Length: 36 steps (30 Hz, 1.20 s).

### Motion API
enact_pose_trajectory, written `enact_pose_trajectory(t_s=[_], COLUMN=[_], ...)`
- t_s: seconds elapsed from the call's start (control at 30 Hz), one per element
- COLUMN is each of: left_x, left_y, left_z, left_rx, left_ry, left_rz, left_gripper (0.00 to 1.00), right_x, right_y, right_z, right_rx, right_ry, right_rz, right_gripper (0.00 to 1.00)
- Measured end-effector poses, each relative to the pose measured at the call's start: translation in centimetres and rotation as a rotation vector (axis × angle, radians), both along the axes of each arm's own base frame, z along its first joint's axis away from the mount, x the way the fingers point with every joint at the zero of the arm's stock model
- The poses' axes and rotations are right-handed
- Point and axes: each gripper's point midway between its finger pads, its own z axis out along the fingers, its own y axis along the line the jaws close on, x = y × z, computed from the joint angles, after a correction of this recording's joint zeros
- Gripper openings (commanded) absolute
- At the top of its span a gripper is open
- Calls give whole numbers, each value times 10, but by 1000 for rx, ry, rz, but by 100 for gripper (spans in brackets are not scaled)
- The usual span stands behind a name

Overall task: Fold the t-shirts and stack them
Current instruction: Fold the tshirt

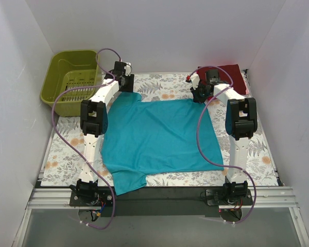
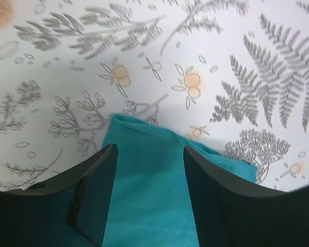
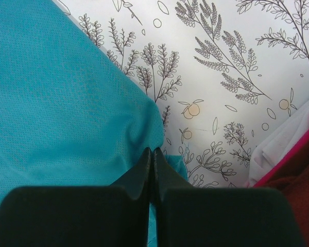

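Observation:
A teal t-shirt (image 1: 159, 134) lies spread flat on the floral table cover. My left gripper (image 1: 123, 80) is open at the shirt's far left corner; in the left wrist view its fingers (image 2: 150, 149) straddle the teal cloth (image 2: 149, 195) without closing on it. My right gripper (image 1: 201, 93) is at the far right corner; in the right wrist view it (image 3: 153, 150) is shut, pinching the edge of the teal cloth (image 3: 56, 103). A folded dark red t-shirt (image 1: 234, 77) lies at the back right, with a pink edge (image 3: 291, 154) under it.
An olive-green plastic basket (image 1: 72, 80) stands at the back left, on the table cover's corner. White walls enclose the table on three sides. The floral cover (image 1: 257, 154) shows bare on either side of the shirt.

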Motion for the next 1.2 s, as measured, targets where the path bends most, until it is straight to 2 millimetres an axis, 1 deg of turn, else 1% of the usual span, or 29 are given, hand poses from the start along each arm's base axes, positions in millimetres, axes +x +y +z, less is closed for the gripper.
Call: enact_pose_trajectory(t_s=[0.13, 0.27, 0.4, 0.53, 0.6, 0.63, 0.67, 0.77, 0.8, 0.87, 0.9, 0.97, 1.0, 1.13, 1.2], left_x=[12, 18, 20, 19, 21, 21, 21, 21, 21, 20, 20, 20, 20, 20, 20], left_y=[5, 9, 12, 15, 15, 14, 14, 12, 12, 10, 9, 7, 7, 6, 6], left_z=[11, 13, 5, -14, -13, -13, -14, -14, -14, -15, -15, -14, -14, -13, -11], left_rx=[16, 34, 45, 50, 50, 47, 44, 31, 26, 12, 11, 2, 1, 1, 4], left_ry=[-57, -81, -77, -53, -61, -61, -60, -56, -55, -51, -51, -50, -50, -52, -54], left_rz=[38, 54, 58, 64, 63, 60, 61, 59, 59, 56, 52, 48, 44, 33, 27], left_gripper=[55, 56, 56, 55, 54, 52, 45, 38, 30, 24, 16, 7, 0, 0, 0], right_x=[0, -2, -3, -4, -4, -4, -4, -4, -4, -5, -5, -5, -5, -4, -3], right_y=[0, 0, 0, 1, 0, 1, 1, 1, 1, 1, 1, 1, 1, 1, 1], right_z=[0, -2, -2, -2, -2, -2, -2, -2, -2, -2, -2, -2, -1, 6, 15], right_rx=[-2, 0, 1, 1, 1, 1, 0, -1, -1, 1, 0, -1, -3, -5, -4], right_ry=[0, 8, 11, 11, 11, 12, 12, 10, 11, 12, 11, 9, 7, -10, -26], right_rz=[2, 5, 7, 9, 10, 10, 11, 13, 14, 17, 18, 22, 24, 31, 33], right_gripper=[1, 1, 1, 1, 1, 1, 1, 1, 1, 1, 1, 1, 1, 1, 1])
